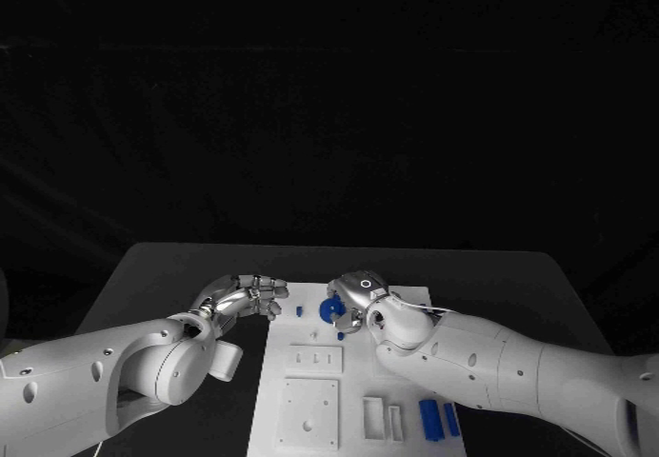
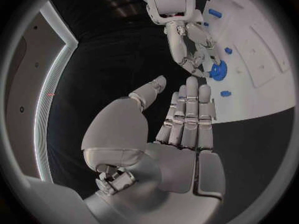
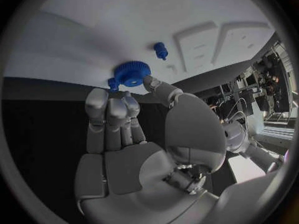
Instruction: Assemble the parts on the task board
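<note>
R silver hand [image 1: 360,303] fingertips pinch blue toothed plastic gear [image 3: 131,72] near far edge of white task board [image 1: 412,376]. L silver hand [image 1: 251,297] open, just off board's left edge. R wrist view shows gear teeth + small blue peg [image 3: 161,50] beside.

Black table [image 1: 179,267] against a dark backdrop; what may be lit shelving [image 3: 264,79] stands beyond

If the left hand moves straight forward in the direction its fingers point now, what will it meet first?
Probably the edge of the task board. The left hand, open, points at it, with a small blue part and the blue gear at the right hand just beyond. Depth is unclear.
</note>
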`<action>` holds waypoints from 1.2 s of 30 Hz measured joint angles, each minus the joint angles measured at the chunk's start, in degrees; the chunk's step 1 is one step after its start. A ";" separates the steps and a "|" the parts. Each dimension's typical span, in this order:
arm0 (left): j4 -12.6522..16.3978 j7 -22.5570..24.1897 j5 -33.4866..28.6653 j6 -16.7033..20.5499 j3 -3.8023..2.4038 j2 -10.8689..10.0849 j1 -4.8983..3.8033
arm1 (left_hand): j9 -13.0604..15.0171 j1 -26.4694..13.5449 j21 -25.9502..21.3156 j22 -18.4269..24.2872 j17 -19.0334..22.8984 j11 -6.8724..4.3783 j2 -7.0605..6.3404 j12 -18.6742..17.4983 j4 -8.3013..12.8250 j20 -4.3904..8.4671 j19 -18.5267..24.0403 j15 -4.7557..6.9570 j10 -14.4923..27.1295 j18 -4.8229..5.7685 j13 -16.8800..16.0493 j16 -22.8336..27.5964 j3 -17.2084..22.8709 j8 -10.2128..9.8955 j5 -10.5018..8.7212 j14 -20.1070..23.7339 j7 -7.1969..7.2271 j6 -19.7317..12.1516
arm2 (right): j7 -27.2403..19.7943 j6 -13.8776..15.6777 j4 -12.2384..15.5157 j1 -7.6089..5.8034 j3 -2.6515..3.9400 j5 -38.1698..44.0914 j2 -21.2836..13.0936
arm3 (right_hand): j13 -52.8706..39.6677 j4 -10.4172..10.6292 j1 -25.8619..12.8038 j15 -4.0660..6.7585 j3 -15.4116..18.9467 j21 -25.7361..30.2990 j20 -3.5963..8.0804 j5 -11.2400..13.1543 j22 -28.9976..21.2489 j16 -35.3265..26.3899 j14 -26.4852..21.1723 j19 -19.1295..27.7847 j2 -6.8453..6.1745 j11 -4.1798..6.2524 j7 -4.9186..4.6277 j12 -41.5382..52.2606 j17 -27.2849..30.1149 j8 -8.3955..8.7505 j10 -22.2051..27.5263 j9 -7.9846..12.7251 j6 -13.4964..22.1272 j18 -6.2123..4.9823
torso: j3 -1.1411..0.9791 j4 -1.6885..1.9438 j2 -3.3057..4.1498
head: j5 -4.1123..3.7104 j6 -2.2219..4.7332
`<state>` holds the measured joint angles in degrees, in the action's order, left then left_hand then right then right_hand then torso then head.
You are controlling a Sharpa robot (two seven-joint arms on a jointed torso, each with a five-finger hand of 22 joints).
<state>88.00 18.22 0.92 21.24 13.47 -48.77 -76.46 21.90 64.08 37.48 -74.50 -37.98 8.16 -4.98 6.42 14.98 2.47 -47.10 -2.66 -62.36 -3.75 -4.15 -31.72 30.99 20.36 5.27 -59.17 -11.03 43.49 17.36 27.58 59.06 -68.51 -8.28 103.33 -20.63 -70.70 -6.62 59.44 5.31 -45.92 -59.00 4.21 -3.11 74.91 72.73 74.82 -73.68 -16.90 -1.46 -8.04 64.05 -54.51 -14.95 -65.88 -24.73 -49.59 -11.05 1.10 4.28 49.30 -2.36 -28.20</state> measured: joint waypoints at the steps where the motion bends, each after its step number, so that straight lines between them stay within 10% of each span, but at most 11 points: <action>1: 0.00 -0.01 0.00 0.00 0.00 0.00 0.00 | 0.00 0.00 0.00 0.00 0.00 0.00 0.00 0.00 0.00 0.00 0.00 0.00 0.00 0.00 0.03 0.00 0.00 0.00 0.00 0.00 0.00 0.00 | -0.10 0.00 0.05 0.00 0.00 -0.43 -0.07 | 0.00 0.15 -0.37 0.00 0.15 0.00 0.01 0.00 0.00 0.00 0.00 -0.01 -0.11 -0.06 -0.01 0.00 -0.01 0.00 0.06 0.00 0.01 0.00 | 0.00 0.01 0.01 | -0.02 0.00; 14: -0.09 -0.09 0.00 -0.08 0.00 0.02 0.00 | 0.04 -0.23 0.00 0.00 -0.05 -0.01 -0.23 -0.22 0.00 -0.02 0.00 0.00 0.00 0.01 0.02 0.00 0.00 0.00 0.00 0.00 0.00 0.00 | -2.08 0.13 1.66 -0.01 0.19 -5.19 -2.35 | -0.20 2.36 -3.70 -0.19 0.62 0.00 0.12 -0.29 0.00 0.00 -0.19 0.09 0.39 -0.06 0.01 0.67 -0.43 0.00 0.06 -0.01 0.03 0.02 | 0.01 -0.02 0.01 | 0.03 -0.06; 24: -0.11 -0.07 0.01 -0.09 0.01 -0.84 0.00 | 0.03 -0.23 0.00 0.00 -0.05 -0.01 -0.23 -0.22 0.00 -0.03 0.00 0.00 0.00 0.01 0.02 0.00 0.00 0.00 0.00 0.00 0.00 0.00 | -10.84 3.26 8.74 -1.52 4.15 -16.66 -11.55 | -0.20 0.95 -2.99 -0.19 0.75 0.00 0.43 -1.63 0.00 0.00 -0.19 0.22 1.06 -0.07 0.03 1.13 -0.69 0.00 0.06 -0.01 0.03 0.05 | -0.04 -0.29 -0.08 | 0.07 0.32; 36: -2.66 0.07 0.34 -0.43 0.03 -0.23 0.02 | 0.18 -0.23 0.23 0.06 -0.12 0.20 -0.23 -0.22 0.00 -0.04 0.00 0.00 -0.22 0.01 0.01 0.00 0.00 0.00 0.00 0.00 0.00 0.00 | -23.75 0.79 9.35 -2.92 4.98 -32.48 -21.84 | 0.75 -3.46 0.12 -0.40 5.16 0.00 0.61 -7.15 -0.01 -0.29 -0.41 1.04 3.25 0.02 0.05 0.95 -0.93 -0.45 1.22 -0.29 0.17 0.99 | -0.80 -1.65 -0.63 | 0.61 0.68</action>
<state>85.34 18.29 1.26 20.81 13.50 -48.99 -76.44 22.07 63.85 37.71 -74.43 -38.10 8.36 -5.21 6.20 14.98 2.44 -47.10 -2.66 -62.58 -3.74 -4.13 -31.72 30.99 20.36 5.27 -59.17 -11.03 43.49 -6.39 28.37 68.41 -71.43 -3.30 70.85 -42.47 -69.95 -10.08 59.56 4.91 -40.77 -59.01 4.82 -10.27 74.90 72.43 74.42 -72.64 -13.64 -1.44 -7.98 65.00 -55.45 -15.40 -64.66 -25.02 -49.42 -10.06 0.31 2.63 48.67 -1.75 -27.52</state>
